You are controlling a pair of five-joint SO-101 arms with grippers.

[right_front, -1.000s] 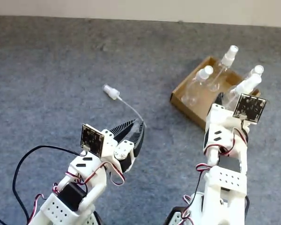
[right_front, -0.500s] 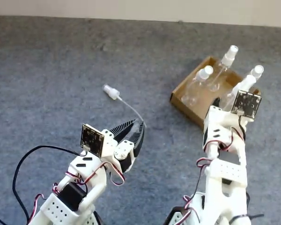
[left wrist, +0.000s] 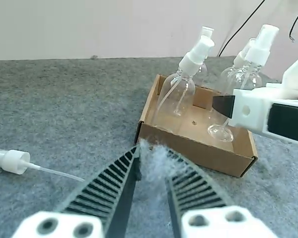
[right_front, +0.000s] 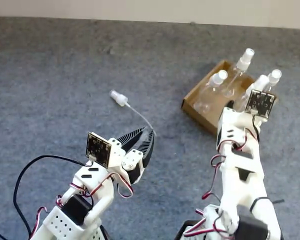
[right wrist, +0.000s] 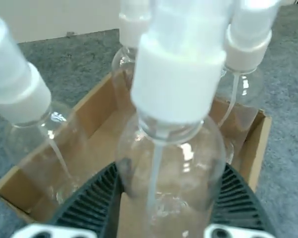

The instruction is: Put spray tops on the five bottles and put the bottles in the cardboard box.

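- Held bottle [right wrist: 169, 161] is clear and upright, with a white spray top [right wrist: 181, 74] fitted on its neck. Its base sits inside the walls of the cardboard box [left wrist: 198, 146]. Whether it touches the box floor cannot be told.
- Right hand [right wrist: 169, 171] grips this bottle around the lower body. One ribbed black finger [right wrist: 89, 198] presses against each side.
- Three more bottles [left wrist: 176, 96] stand in the same box, each capped with a spray top. In the right wrist view they crowd close around the held bottle. In the left wrist view two stand together nearer the box's other end, and the other one stands behind the held bottle.
- The box lies open-topped on the grey carpeted worktop [right_front: 65, 65], in front of the right arm.
- A loose spray top [right_front: 119, 98] lies on its side on the worktop, well apart from the box. Its thin dip tube trails towards the left arm.
- Left hand [right_front: 150, 134] hangs low over the worktop, just beside the free end of that tube. Its fingers are closed, and a bit of grey fluff sits between the tips in its own wrist view.
- A black cable [right_front: 30, 170] loops on the worktop beside the base of the left arm.
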